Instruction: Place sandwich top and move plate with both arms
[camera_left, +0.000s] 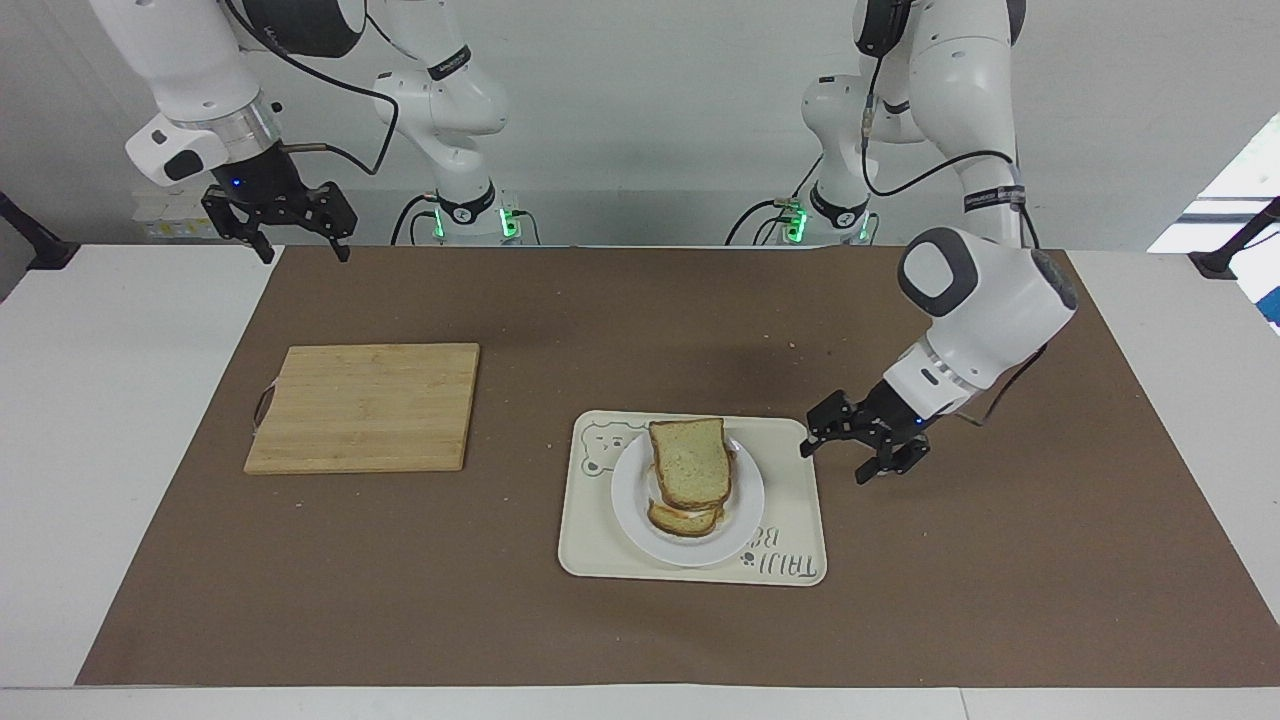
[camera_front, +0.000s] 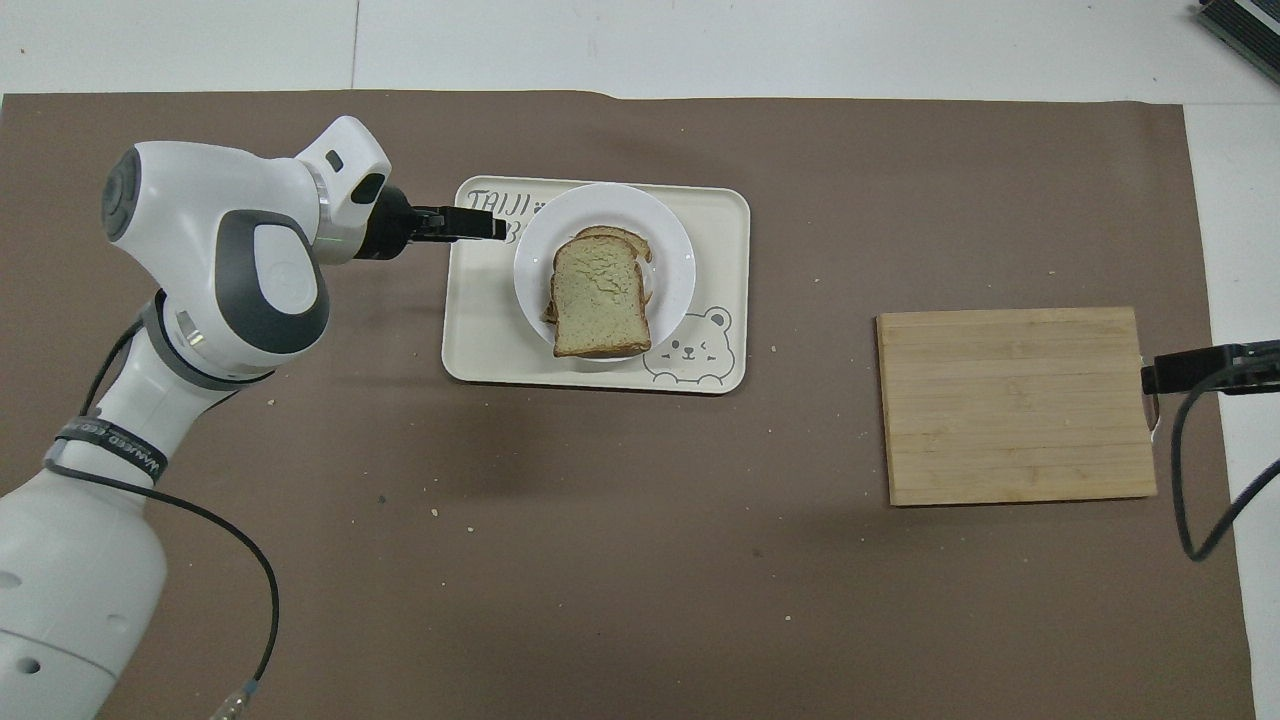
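Observation:
The sandwich top (camera_left: 688, 463) lies on the lower bread slice (camera_left: 685, 518) on the white plate (camera_left: 747, 497), a little askew. It also shows in the overhead view (camera_front: 598, 300), on the plate (camera_front: 672, 232). My left gripper (camera_left: 835, 461) is open and empty, raised over the edge of the cream tray (camera_left: 600, 550) toward the left arm's end, clear of the plate. In the overhead view the left gripper (camera_front: 488, 225) covers a little of the tray's lettering. My right gripper (camera_left: 300, 252) is open and empty, raised over the mat's corner near its base, waiting.
The plate sits on the cream bear tray (camera_front: 722, 208). A wooden cutting board (camera_left: 365, 406) lies bare toward the right arm's end; it also shows in the overhead view (camera_front: 1015, 405). Crumbs dot the brown mat (camera_left: 640, 320).

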